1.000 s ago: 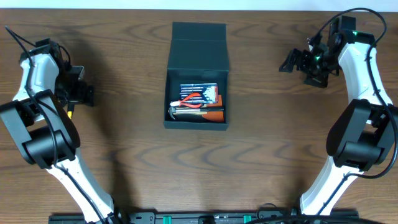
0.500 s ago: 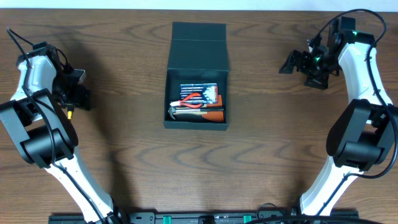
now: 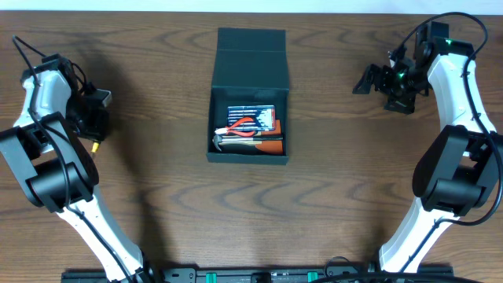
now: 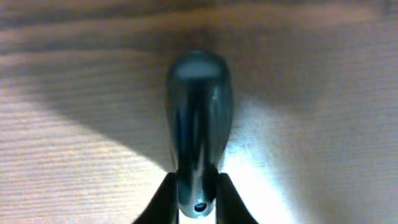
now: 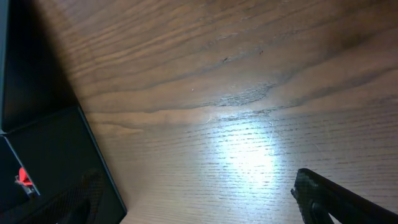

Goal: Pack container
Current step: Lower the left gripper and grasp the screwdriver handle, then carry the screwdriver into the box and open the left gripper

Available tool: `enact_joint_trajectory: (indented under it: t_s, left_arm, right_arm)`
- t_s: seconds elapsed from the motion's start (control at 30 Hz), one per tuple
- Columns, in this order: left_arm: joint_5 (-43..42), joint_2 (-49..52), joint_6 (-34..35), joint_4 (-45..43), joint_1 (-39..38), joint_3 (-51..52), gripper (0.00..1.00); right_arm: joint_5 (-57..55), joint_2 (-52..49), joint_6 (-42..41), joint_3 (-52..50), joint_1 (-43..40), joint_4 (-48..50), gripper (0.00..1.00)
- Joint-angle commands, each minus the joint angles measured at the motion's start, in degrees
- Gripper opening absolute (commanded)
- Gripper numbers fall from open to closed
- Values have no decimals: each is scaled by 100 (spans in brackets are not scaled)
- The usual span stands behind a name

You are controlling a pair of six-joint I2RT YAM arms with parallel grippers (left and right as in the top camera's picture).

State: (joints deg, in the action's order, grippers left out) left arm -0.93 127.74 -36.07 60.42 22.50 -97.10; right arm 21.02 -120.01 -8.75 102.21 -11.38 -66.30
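The container [image 3: 250, 59], a dark teal box with its flap lid folded back, stands open at the table's middle. Inside lie red-handled pliers [image 3: 245, 123] and other tools. At the far left my left gripper [image 3: 93, 118] points down at the table. In the left wrist view this gripper [image 4: 197, 190] is shut on a dark blue tool handle [image 4: 198, 106] that lies on the wood. A small yellow tip [image 3: 95, 146] shows below the gripper from overhead. My right gripper [image 3: 373, 79] is open and holds nothing, right of the container. The container's corner [image 5: 43, 155] shows in the right wrist view.
Brown wooden table [image 3: 354, 173] all around the box. Both arm bases stand at the near corners, with a black rail [image 3: 251, 275] along the front edge.
My left gripper has closed on the dark blue tool handle and shifted slightly toward the near edge. The right arm and the container have not moved.
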Motion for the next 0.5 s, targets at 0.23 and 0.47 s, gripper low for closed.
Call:
enact_joint_trajectory:
  t_s: [0.23, 0.47]
  left_arm:
    - [-597, -391, 81, 382, -339, -44, 6]
    - [-595, -1272, 76, 380, -776, -48, 6]
  right_arm:
    - [20, -66, -42, 4, 59, -17, 99]
    - [20, -66, -42, 2, 59, -15, 99]
